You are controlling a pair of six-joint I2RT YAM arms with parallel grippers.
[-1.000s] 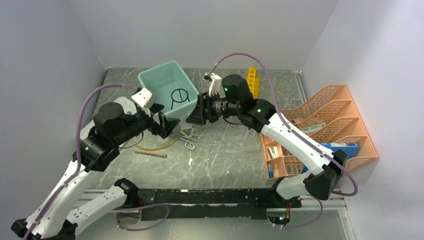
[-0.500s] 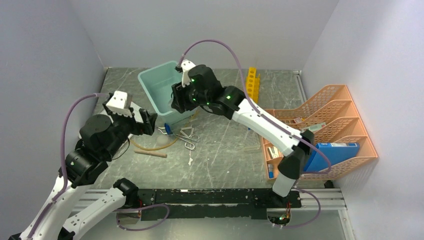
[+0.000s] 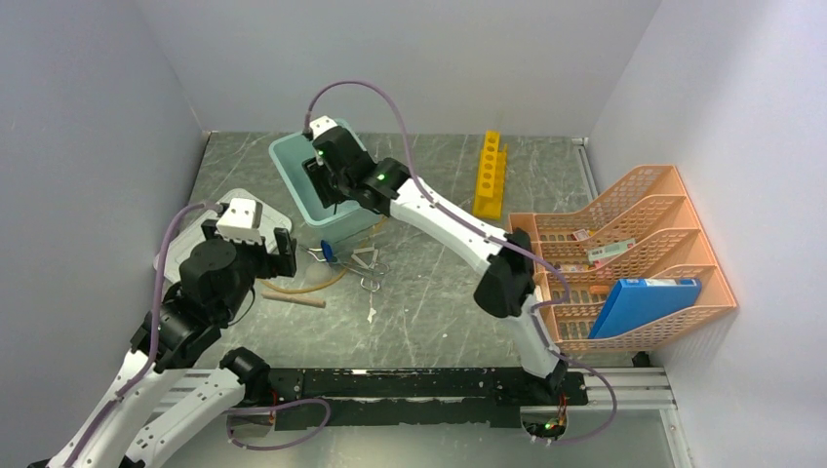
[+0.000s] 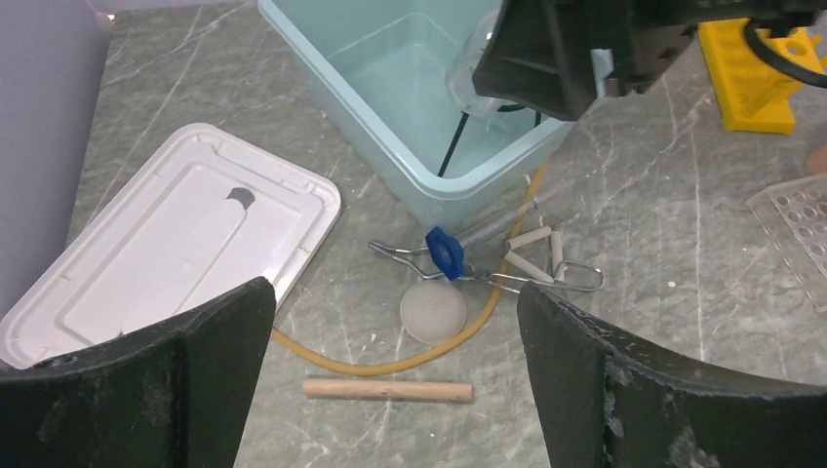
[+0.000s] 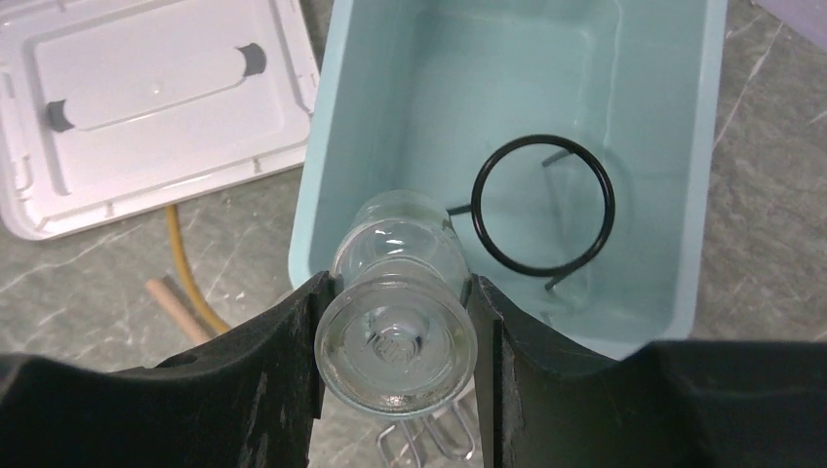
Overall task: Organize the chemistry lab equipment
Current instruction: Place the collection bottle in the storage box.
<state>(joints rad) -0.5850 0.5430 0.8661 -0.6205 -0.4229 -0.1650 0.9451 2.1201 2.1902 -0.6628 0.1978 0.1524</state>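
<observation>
L arm folded up at near left, elbow bent, wrist approx level and aimed toward far right. L gripper (image 3: 278,249) has jaws spread wide w/ nothing betw them. R arm stretched long from near-right base diagonally to far left, forearm almost straight, wrist tipped down. R gripper (image 3: 320,180) part-closed, fingers (image 5: 263,380) clamped either side of a clear glass vessel (image 5: 395,336).

Bright, even light (soft shadows only), pictures mostly sharp.

Enclosed robot test bench: plain white walls (image 3: 410,58), marble-look table (image 3: 439,302), test-tube rack (image 3: 491,175), glass flask (image 5: 395,312), ring stand (image 5: 542,205).
</observation>
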